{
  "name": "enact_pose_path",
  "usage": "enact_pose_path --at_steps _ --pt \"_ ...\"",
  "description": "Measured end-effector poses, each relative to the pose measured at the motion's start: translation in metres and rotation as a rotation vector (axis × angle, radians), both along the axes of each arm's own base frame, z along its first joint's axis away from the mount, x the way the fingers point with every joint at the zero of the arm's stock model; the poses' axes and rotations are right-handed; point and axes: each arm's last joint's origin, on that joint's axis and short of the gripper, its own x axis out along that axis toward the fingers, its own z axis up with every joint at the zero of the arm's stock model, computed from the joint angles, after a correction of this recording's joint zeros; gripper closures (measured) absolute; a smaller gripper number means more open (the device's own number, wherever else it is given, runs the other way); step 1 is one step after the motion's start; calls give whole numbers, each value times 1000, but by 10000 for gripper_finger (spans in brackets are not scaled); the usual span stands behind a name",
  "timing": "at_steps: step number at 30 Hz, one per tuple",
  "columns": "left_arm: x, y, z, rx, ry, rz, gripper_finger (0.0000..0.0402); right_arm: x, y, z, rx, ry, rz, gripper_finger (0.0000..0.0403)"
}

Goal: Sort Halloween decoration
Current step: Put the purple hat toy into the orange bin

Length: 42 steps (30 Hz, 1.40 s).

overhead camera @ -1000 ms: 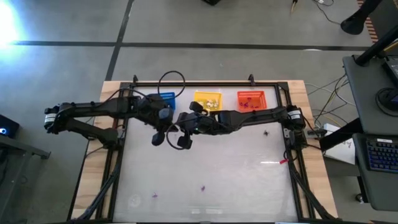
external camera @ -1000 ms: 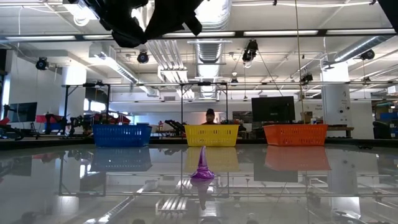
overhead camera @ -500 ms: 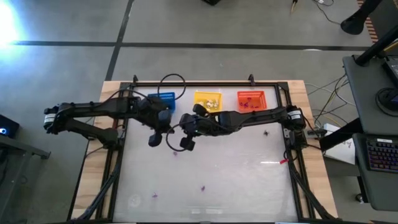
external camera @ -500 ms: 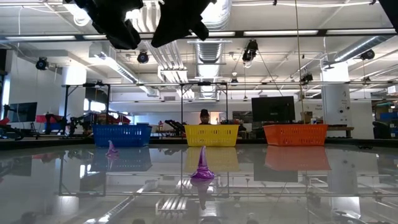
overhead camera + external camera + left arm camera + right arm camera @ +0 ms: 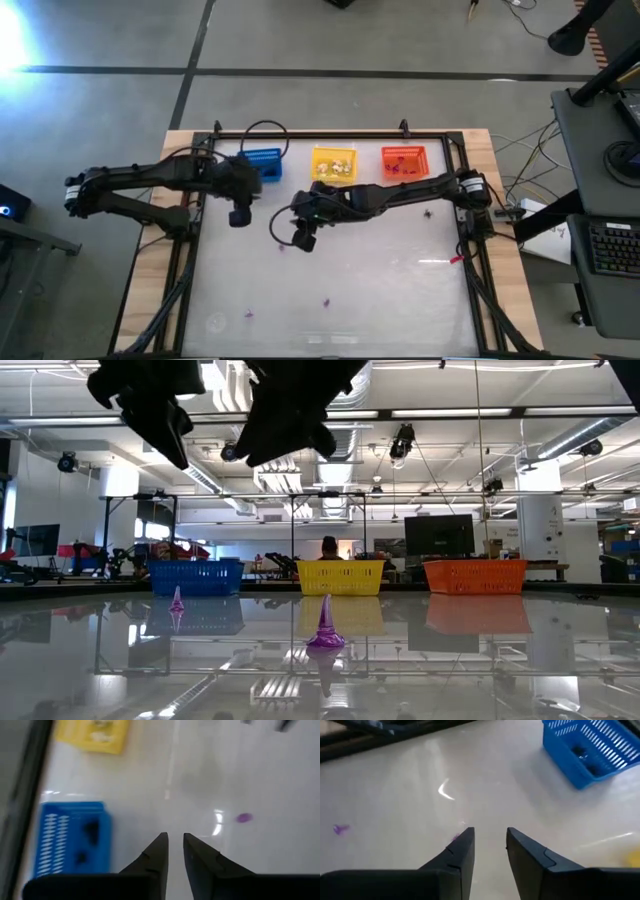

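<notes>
Purple trinket (image 5: 281, 246) lay loose on the table at seven o'clock from the right gripper (image 5: 304, 240), whose jaws stood slightly parted and empty. Left gripper (image 5: 239, 216), jaws barely apart, held nothing. Next, I'd judge: re-grasp that trinket.

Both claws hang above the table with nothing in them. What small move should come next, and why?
Probably lower the right claw onto the small purple trinket lying on the table just beside it. Its fingers are parted and empty, and that piece is the nearest one unsorted. The left claw waits near the blue basket.
</notes>
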Motion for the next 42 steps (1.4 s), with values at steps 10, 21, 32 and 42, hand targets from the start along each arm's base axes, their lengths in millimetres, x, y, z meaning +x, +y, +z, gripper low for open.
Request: enact_pose_path --at_steps 10,21,32,42 --pt "-18 -1 14 38 -74 49 345 24 2 -59 163 2 -155 307" --pt "-29 -3 21 25 -134 77 344 51 18 -91 313 41 -155 294" --pt "-31 -3 23 -6 -151 118 344 72 24 -108 353 53 -181 293" --pt "-32 -4 23 -28 -156 130 344 74 24 -126 355 135 -246 291"
